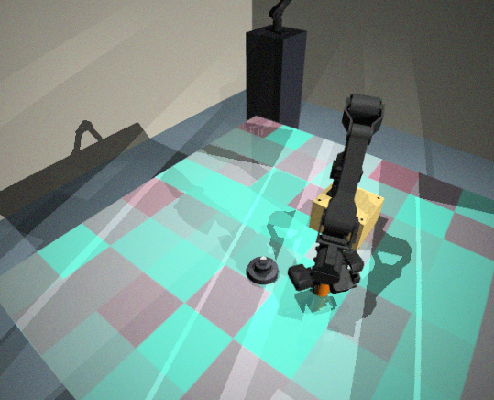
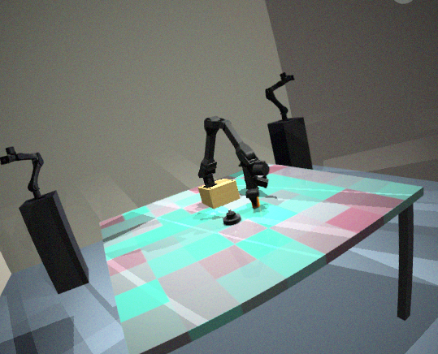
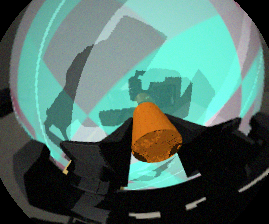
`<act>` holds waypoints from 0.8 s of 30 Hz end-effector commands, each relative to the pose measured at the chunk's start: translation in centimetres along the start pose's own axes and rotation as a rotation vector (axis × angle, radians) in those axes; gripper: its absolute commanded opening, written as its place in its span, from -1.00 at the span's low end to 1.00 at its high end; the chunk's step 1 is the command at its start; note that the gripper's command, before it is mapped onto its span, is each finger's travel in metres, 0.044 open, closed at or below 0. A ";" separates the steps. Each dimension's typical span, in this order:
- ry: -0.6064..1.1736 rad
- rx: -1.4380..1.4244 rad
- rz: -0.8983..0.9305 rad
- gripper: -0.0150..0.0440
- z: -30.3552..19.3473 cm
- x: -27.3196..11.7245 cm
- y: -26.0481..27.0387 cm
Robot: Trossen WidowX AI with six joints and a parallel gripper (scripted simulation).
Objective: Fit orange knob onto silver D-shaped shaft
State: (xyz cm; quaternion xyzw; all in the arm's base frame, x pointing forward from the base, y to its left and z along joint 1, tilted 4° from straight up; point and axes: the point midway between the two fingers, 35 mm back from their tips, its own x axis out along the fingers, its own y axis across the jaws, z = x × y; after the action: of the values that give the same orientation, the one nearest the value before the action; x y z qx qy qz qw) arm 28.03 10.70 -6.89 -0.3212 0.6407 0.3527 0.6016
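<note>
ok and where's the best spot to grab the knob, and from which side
Probably best by its side wall, from above, one finger on each side, as the pincer has it now. The knob looks upright and round-sided, and its hole is underneath, so the bottom should stay free for the shaft.

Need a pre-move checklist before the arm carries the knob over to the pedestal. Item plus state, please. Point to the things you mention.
1. Gripper (image 1: 322,285) (image 2: 255,203) (image 3: 147,117) shut on the orange knob (image 1: 323,290) (image 2: 258,202) (image 3: 154,125): ok.
2. Round pedestal (image 1: 262,274) (image 2: 232,220) upright on the table (image 1: 210,298) (image 2: 210,243): ok.
3. Silver shaft (image 1: 263,260) uncovered, nothing on it: ok.
4. Knob above the shaft: not ok, it is off to the pedestal's side.
5. Knob's underside hole in view: not ok, the wrist view shows its top and side.
6. Flat sides of hole and shaft lined up: cannot tell.
</note>
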 end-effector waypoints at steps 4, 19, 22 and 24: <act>-0.018 0.002 -0.011 -0.49 0.7 -2.3 -0.5; -0.018 0.002 -0.012 -0.49 0.9 -6.8 -0.7; -0.018 0.002 -0.012 -0.49 0.9 -7.7 -0.7; -0.018 0.002 -0.012 -0.49 0.9 -8.4 -0.7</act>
State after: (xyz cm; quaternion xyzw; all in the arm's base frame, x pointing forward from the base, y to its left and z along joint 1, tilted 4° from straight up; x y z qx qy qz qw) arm 29.31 10.87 0.23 -0.3201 0.6394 0.3511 0.6045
